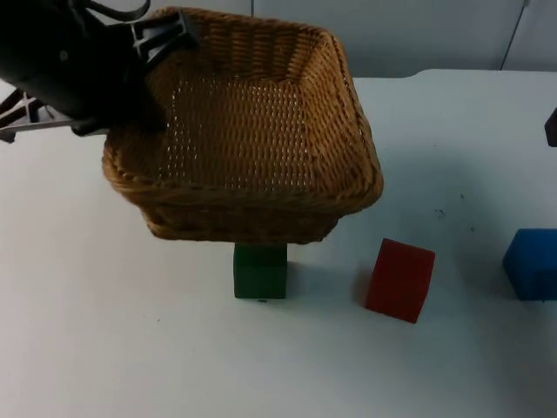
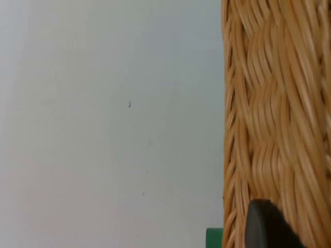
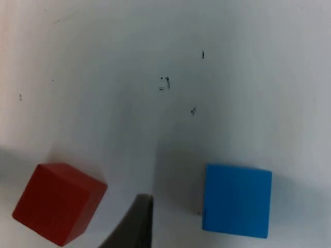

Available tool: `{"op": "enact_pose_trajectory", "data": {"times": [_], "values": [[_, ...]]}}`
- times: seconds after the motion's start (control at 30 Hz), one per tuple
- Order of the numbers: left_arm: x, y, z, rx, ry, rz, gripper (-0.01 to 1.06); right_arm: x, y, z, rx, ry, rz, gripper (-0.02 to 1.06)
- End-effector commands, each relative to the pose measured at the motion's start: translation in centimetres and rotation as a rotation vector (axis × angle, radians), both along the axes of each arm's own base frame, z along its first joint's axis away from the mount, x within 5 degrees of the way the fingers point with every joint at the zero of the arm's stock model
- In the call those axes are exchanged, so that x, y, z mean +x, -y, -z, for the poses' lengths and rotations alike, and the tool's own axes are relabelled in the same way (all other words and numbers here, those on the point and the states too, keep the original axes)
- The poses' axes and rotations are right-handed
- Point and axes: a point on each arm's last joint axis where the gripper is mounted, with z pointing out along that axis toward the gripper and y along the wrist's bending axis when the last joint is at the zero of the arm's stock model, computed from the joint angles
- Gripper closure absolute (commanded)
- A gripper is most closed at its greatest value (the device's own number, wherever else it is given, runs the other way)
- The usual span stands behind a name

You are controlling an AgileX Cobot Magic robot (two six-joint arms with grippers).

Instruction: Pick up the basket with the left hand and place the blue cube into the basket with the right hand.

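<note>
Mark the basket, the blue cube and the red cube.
basket point(image 1: 335, 187): top view, right rim.
blue cube point(image 3: 237, 199): right wrist view, top face.
red cube point(image 1: 400, 279): top view, front face.

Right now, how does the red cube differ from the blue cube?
The red cube is red and sits turned at an angle to the table edge; the blue cube is blue and sits squarer. In the top view, the red cube lies nearer the basket, which the left gripper holds up; the blue cube lies farther right. Both rest on the table, untouched, and look similar in size.
</note>
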Motion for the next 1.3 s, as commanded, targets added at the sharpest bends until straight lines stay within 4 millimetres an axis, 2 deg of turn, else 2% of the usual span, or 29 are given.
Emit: {"op": "enact_pose_trajectory", "data": {"times": [0.0, 0.1, 0.3, 0.47, 0.5, 0.63, 0.67, 0.7, 0.77, 0.97, 1.17, 1.23, 1.27], "values": [[-0.8, -0.5, -0.6, -0.021, 0.038, -0.034, 1.05, 0.1, -0.2, -0.2, 0.005, 0.003, -0.002, 0.02], [-2.0, -0.9, -0.7, -0.017, 0.037, -0.035, 1.05, -0.2, -0.1, 0.5, 0.002, 0.001, 0.000, 0.02], [-2.6, -1.1, -1.1, -0.013, 0.048, -0.019, 1.05, -0.1, -0.1, 1.4, -0.001, -0.020, 0.002, 0.02], [-2.8, -1.0, -1.0, -0.007, 0.025, 0.002, 1.05, 0.9, -0.2, 4.5, -0.006, -0.119, 0.031, 0.02], [-2.8, -1.0, -1.0, -0.007, 0.025, 0.002, 1.05, 0.9, -0.2, 4.5, -0.006, -0.119, 0.031, 0.02], [-2.8, -1.0, -1.0, -0.008, 0.020, 0.005, 1.05, 1.8, -0.2, 7.7, -0.012, -0.189, 0.047, 0.02], [-2.8, -1.0, -1.0, -0.008, 0.020, 0.005, 1.05, 1.8, -0.2, 7.7, -0.012, -0.189, 0.047, 0.02], [-2.8, -1.0, -0.9, -0.009, 0.015, 0.006, 1.05, 2.0, -0.2, 8.8, -0.016, -0.213, 0.048, 0.02], [-2.9, -1.0, -0.9, -0.008, 0.012, 0.009, 1.05, 2.2, -0.2, 9.7, -0.018, -0.228, 0.052, 0.02], [-2.9, -1.0, -0.9, -0.007, 0.005, 0.014, 1.05, 2.7, -0.2, 12.8, -0.028, -0.275, 0.057, 0.09], [-2.9, -1.0, -0.9, -0.007, 0.005, 0.014, 1.05, 2.8, -0.2, 14.0, -0.031, -0.298, 0.060, 0.14], [-2.9, -1.0, -0.9, -0.006, 0.006, 0.016, 1.05, 2.9, -0.2, 14.2, -0.031, -0.293, 0.061, 0.22], [-2.9, -1.0, -0.9, -0.004, 0.007, 0.018, 1.05, 3.0, -0.2, 14.3, -0.031, -0.288, 0.062, 0.31]]}}
